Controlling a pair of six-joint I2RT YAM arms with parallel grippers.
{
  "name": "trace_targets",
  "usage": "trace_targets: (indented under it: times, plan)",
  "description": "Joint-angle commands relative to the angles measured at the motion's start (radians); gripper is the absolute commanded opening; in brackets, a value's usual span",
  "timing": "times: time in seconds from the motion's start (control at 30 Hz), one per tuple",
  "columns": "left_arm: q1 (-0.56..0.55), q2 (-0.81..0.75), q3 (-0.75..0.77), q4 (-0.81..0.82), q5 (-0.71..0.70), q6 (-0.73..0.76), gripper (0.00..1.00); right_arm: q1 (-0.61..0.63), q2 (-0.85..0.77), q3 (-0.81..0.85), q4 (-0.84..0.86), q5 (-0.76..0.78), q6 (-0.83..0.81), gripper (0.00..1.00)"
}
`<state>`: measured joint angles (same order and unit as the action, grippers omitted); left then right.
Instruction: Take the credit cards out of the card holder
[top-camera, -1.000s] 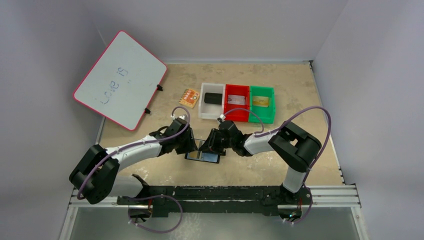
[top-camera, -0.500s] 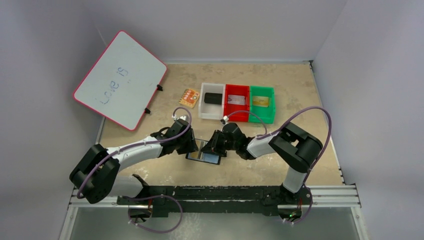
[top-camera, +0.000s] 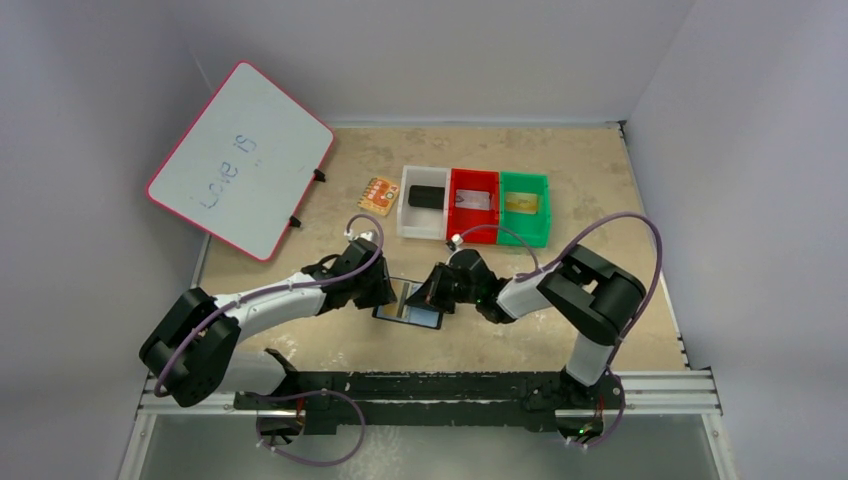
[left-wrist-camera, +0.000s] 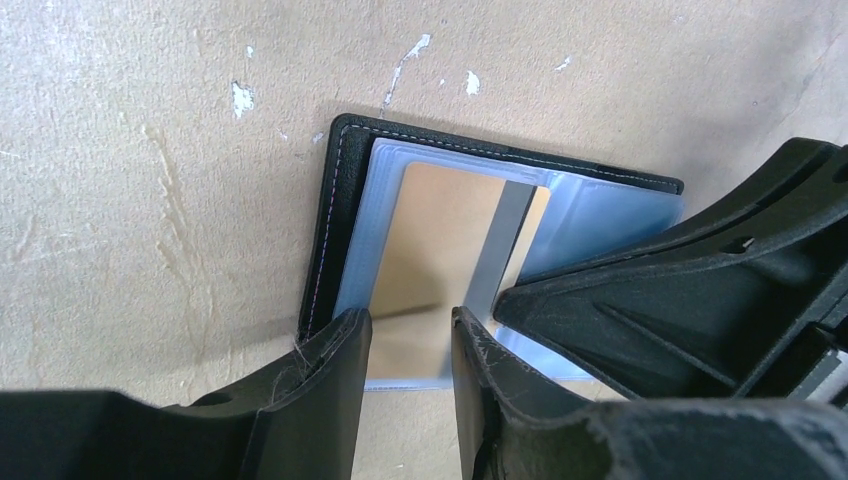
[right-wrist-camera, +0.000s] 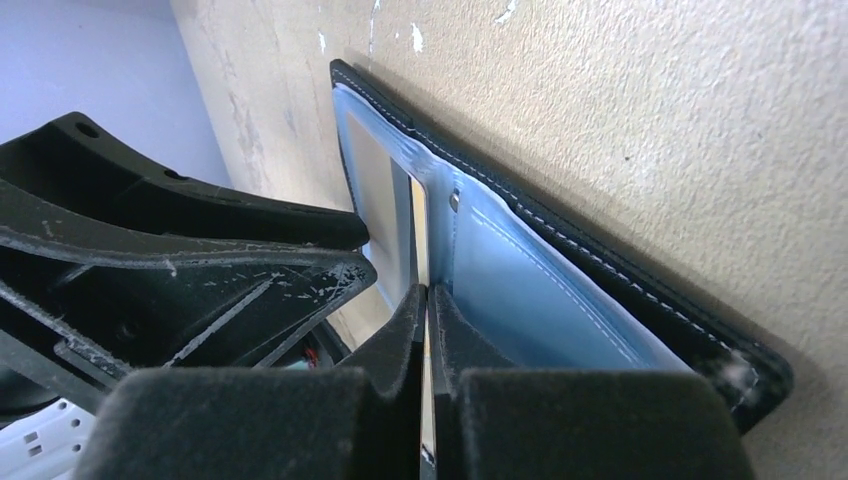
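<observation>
1. Right gripper (right-wrist-camera: 427, 292) is pinched tight on the edge of one card (left-wrist-camera: 440, 250); the card is still mostly in its sleeve in the open wallet (left-wrist-camera: 600, 215), which lies on the table (top-camera: 580, 170) between the arms.
2. Left gripper (left-wrist-camera: 410, 325) has its fingers apart, gripping nothing; the card's near end shows in the gap; any contact is cut off.
3. Counted: one wallet; three bins; a grey card (top-camera: 473, 200) in the red bin (top-camera: 473, 174); a gold card (top-camera: 523, 203) in the green bin (top-camera: 524, 178); both too small to read.

Three bins (top-camera: 473, 236), three credit cards (top-camera: 476, 200); one card holder (top-camera: 422, 319), whiteboard (top-camera: 240, 160), black block (top-camera: 427, 196), orange square (top-camera: 380, 194)
</observation>
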<state>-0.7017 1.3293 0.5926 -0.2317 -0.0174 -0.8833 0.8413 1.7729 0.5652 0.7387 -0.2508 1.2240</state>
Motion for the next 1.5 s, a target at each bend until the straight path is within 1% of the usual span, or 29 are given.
trace_targets:
  times: [0.0,0.27,0.43,0.5,0.57,0.67,0.73,0.87,0.97,1.0,1.03,1.2,1.27,1.47]
  plan:
    - [-0.011,0.014,-0.021,-0.02,-0.007,-0.019,0.36,-0.006,-0.074,-0.018,-0.02,0.036,0.013,0.0]
    - [-0.012,0.02,-0.015,-0.021,-0.013,-0.022,0.36,-0.011,-0.106,-0.054,-0.037,0.03,0.025,0.0]
    - [-0.011,0.024,-0.011,-0.026,-0.008,-0.016,0.36,-0.014,-0.131,-0.062,-0.097,0.049,0.024,0.0]
    - [-0.011,0.022,-0.016,-0.016,0.0,-0.014,0.36,-0.016,-0.133,-0.087,-0.053,0.05,0.041,0.0]
    - [-0.011,0.025,-0.018,0.0,0.014,-0.011,0.35,-0.019,-0.12,-0.078,-0.023,0.037,0.045,0.04]
    - [-0.013,0.03,-0.013,0.002,0.024,-0.006,0.34,-0.02,-0.084,-0.032,-0.042,0.019,0.024,0.09]
    - [-0.012,0.03,-0.011,-0.004,0.022,-0.002,0.33,-0.019,-0.056,-0.017,-0.036,0.015,0.024,0.11]
    - [-0.013,0.033,-0.01,-0.008,0.032,0.004,0.31,-0.022,-0.053,-0.03,-0.004,0.034,0.049,0.22]
    - [-0.013,0.032,-0.013,-0.016,0.017,0.001,0.27,-0.024,-0.063,-0.062,0.038,0.051,0.075,0.26]
    - [-0.014,0.028,-0.014,-0.015,0.011,-0.002,0.27,-0.026,-0.063,-0.07,0.056,0.048,0.075,0.25]
    - [-0.014,0.024,-0.014,-0.014,0.01,-0.003,0.26,-0.027,-0.063,-0.075,0.072,0.046,0.074,0.23]
    - [-0.016,0.023,-0.013,-0.018,0.002,-0.007,0.25,-0.028,-0.076,-0.1,0.092,0.052,0.076,0.04]
    - [-0.015,0.019,-0.013,-0.022,-0.003,-0.006,0.24,-0.028,-0.093,-0.107,0.091,0.062,0.076,0.0]
    - [-0.015,0.015,-0.005,-0.033,-0.023,-0.012,0.24,-0.031,-0.151,-0.132,0.037,0.088,0.07,0.0]
